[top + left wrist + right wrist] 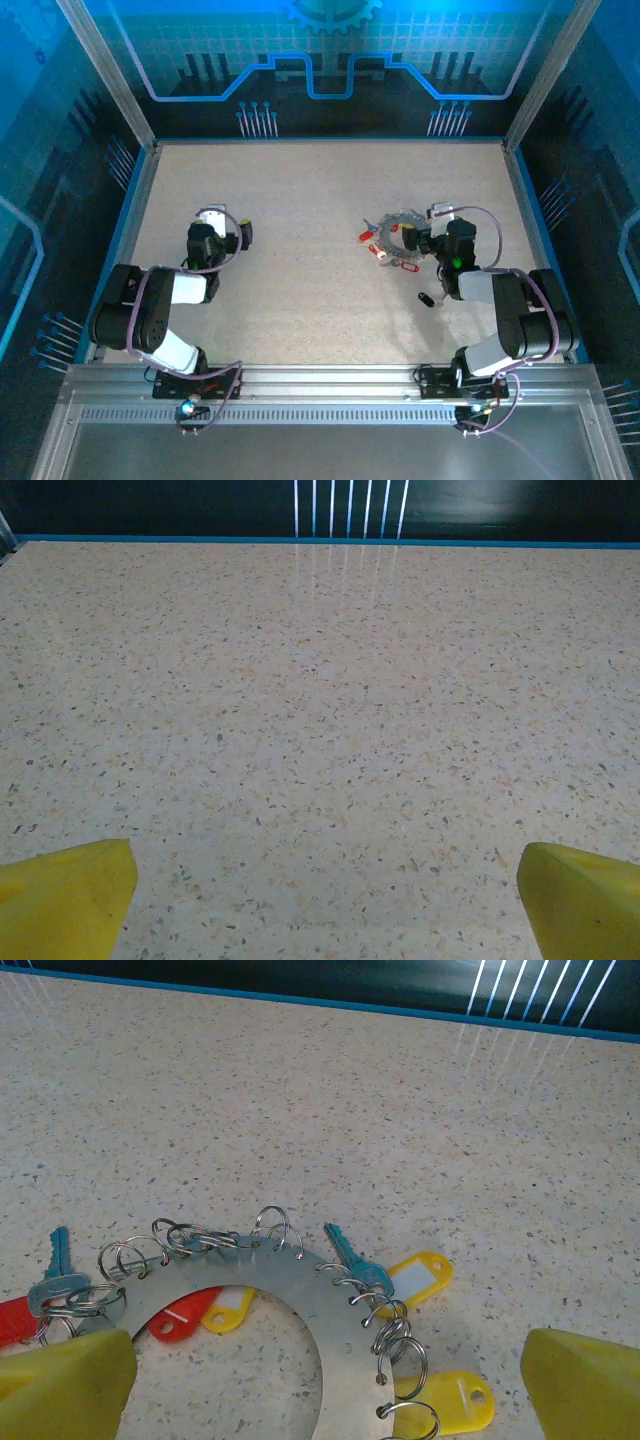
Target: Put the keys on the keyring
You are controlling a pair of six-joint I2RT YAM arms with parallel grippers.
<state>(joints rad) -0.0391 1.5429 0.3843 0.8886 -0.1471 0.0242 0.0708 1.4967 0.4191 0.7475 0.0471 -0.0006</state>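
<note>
The keyring (300,1300) is a flat silvery metal ring lying on the speckled table, with small wire loops (400,1335) along its outer edge. Teal keys (350,1255) and yellow tags (420,1275) and red tags (185,1320) hang from the loops. My right gripper (325,1390) hovers low over the ring's near side, open, its yellow fingertips (580,1380) apart on either side. In the top view the keyring (392,240) lies just left of the right gripper (428,225). My left gripper (228,226) sits far to the left over bare table, open (325,900) and holding nothing.
A small black object (425,299) lies on the table near the right arm's wrist. A blue-edged rim (320,142) and aluminium posts (110,75) bound the table. The speckled table (310,290) stretches between the two arms.
</note>
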